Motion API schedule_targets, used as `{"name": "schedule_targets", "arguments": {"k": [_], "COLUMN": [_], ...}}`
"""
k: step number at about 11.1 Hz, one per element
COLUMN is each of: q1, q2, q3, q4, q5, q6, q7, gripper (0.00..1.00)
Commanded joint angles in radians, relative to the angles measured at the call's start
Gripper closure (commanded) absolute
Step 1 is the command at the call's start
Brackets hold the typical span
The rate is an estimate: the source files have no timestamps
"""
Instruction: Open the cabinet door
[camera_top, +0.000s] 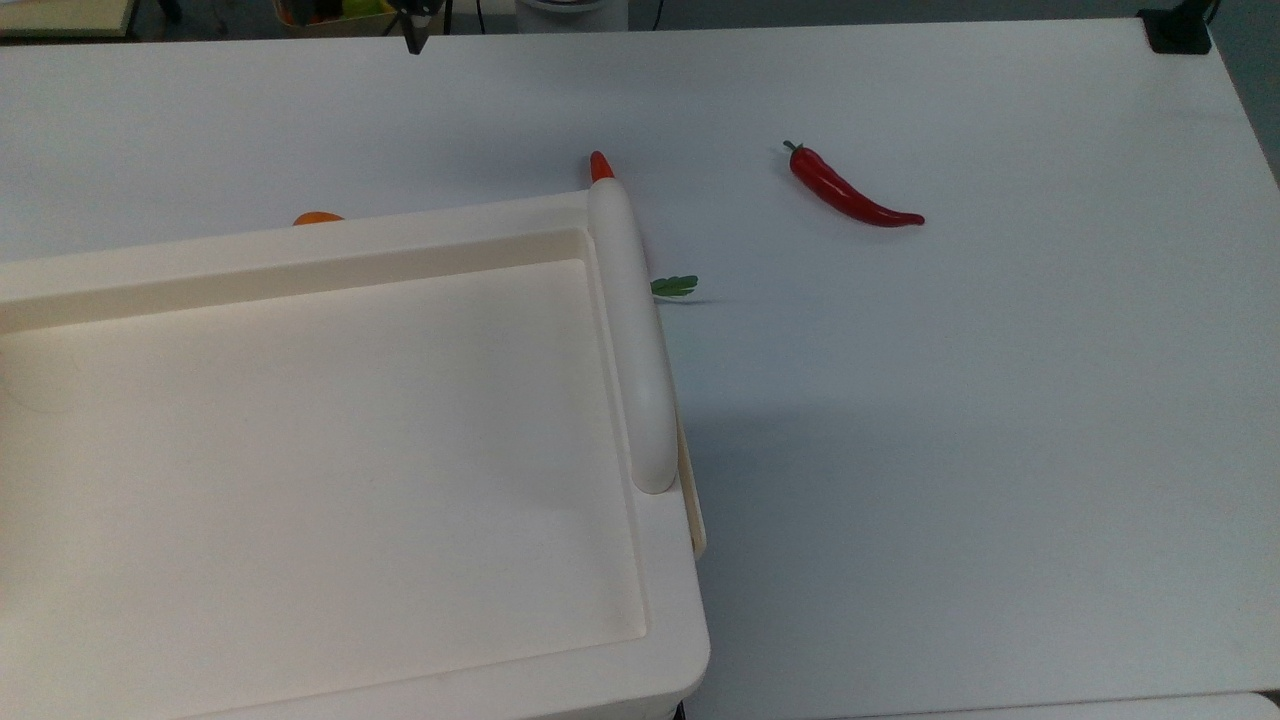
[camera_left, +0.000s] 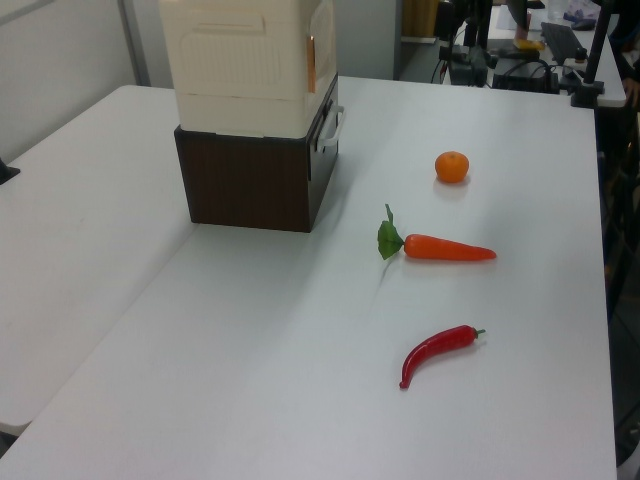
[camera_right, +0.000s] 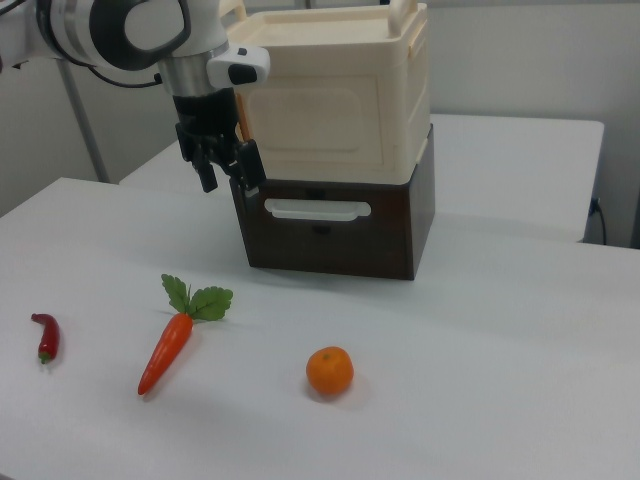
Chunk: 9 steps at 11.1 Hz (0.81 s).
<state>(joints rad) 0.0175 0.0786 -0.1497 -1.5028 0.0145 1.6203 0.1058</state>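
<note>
In the right view, nearest you lie the tangerine (camera_right: 329, 370), carrot (camera_right: 167, 349) and red chili (camera_right: 46, 336) on the white table (camera_right: 500, 380). Behind them, your gripper (camera_right: 226, 175) hangs with fingers spread beside the cabinet (camera_right: 335, 110), at the right view's left. The cabinet door (camera_top: 693, 490) is shut.

The gripper (camera_right: 228, 167) hangs with fingers apart at the cabinet (camera_right: 335, 100)'s near corner; a carrot (camera_right: 166, 351), orange (camera_right: 330, 371) and chili (camera_right: 46, 336) lie on the tabletop (camera_right: 480, 380).
</note>
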Motion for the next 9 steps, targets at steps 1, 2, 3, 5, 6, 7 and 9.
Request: {"name": "schedule_targets", "arguments": {"k": [1,2,3,5,6,7,9], "q1": [0.001,0.001,-0.001,-0.001,-0.008,-0.011,-0.013], "q2": [-0.014,-0.016,-0.017,-0.017,-0.017,-0.017,-0.017], "q3": [-0.002,-0.002,-0.002,-0.004,-0.004,-0.004,-0.004], "q4": [-0.004,-0.004,-0.004,-0.004,-0.004,-0.002,-0.002], "q5": [-0.015,-0.015,-0.015,-0.015,-0.013,-0.013,-0.011], "q6": [-0.017,-0.017,-0.017,-0.017,-0.014,-0.010,-0.007], "q7": [0.009,0.008,0.008,0.008,0.006,0.008,0.008], "gripper": [0.00,0.00,0.00,0.00,0.00,0.00,0.00]}}
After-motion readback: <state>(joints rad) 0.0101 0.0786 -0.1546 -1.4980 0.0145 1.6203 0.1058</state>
